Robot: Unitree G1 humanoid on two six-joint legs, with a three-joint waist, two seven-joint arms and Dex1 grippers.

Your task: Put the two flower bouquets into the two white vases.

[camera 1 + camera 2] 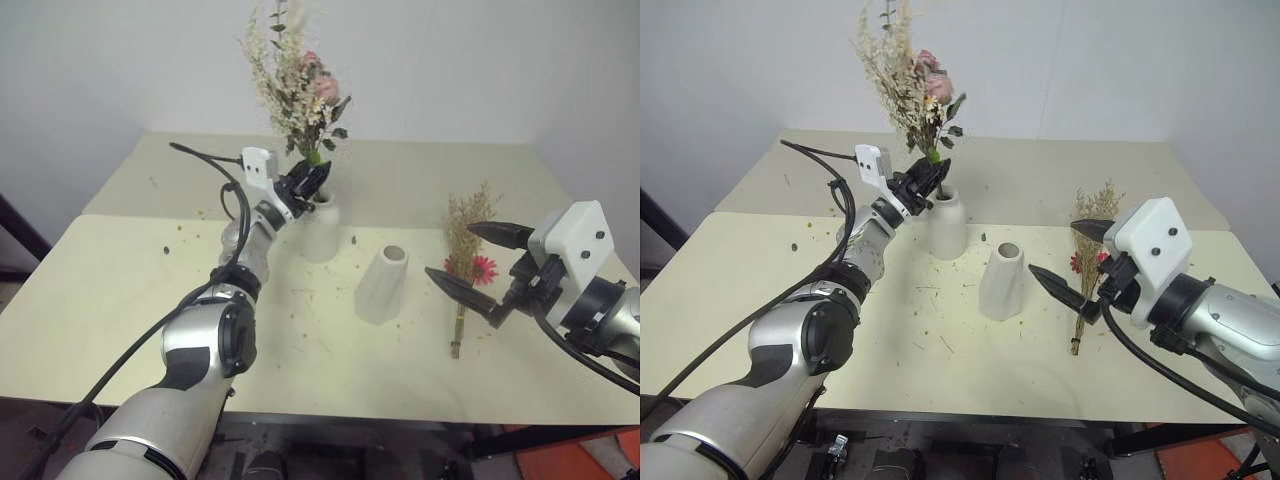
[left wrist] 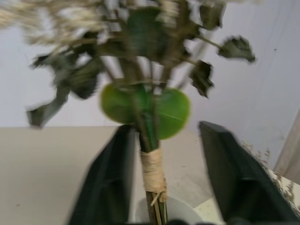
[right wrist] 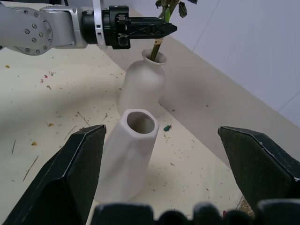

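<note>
No brand, label or legible writing is observed on any item.

The rose bouquet [image 1: 297, 75], made up of pale pink roses, cream sprigs and dark green leaves, is seen upright at upper centre of the left eye view, its stems bound with tan twine and entering the mouth of the rounded white vase [image 1: 320, 232]. The left gripper [image 1: 312, 180] is positioned at the stems just above that mouth; in the left wrist view its fingers [image 2: 110, 180] are parted on either side of the stems, with a gap on each side.

The tapered white vase [image 1: 382, 285] stands empty at centre, near the rounded one.

The grass bouquet [image 1: 467, 262], tan and wispy with a pink-red daisy, is lying flat on the cream table [image 1: 120, 290] at right of centre. The right gripper [image 1: 480, 265] is held over it, fingers wide apart, nothing gripped.
</note>
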